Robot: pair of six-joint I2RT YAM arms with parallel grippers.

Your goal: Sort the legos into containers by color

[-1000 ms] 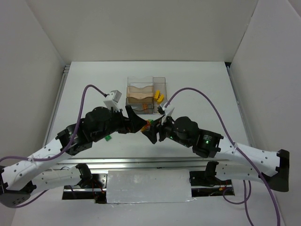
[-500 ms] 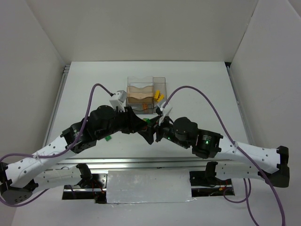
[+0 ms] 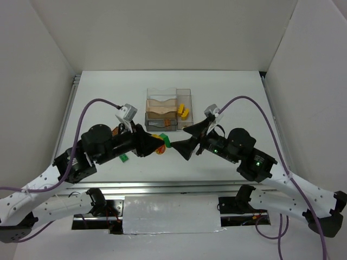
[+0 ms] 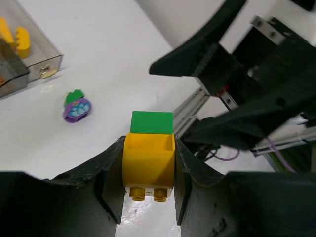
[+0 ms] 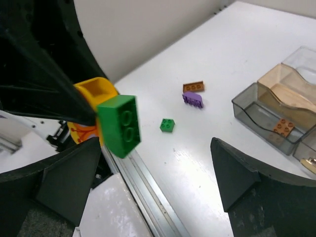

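My left gripper (image 4: 149, 168) is shut on a yellow lego (image 4: 149, 163), held above the table. A green lego (image 4: 152, 122) sits against its far end. From above, this gripper (image 3: 153, 143) is in front of the containers (image 3: 168, 111). My right gripper (image 3: 187, 140) faces it from the right, wide open and empty. Its wrist view shows the green lego (image 5: 120, 124) and the yellow one (image 5: 94, 91) beyond its own spread fingers (image 5: 74, 173). A rounded purple lego with a green top (image 4: 76, 106) lies on the table. Yellow legos (image 3: 183, 111) lie in the right bin.
A small green lego (image 5: 167, 125), a purple lego (image 5: 192, 99) and a brown lego (image 5: 193, 87) lie loose on the left of the table. An orange lego (image 5: 283, 127) lies in a grey bin (image 5: 256, 106). The metal rail (image 3: 173, 187) runs along the near edge.
The two grippers met at the middle. The left one shut on the yellow lego, and the right one opened and backed off right. The left arm rose a little with both bricks.
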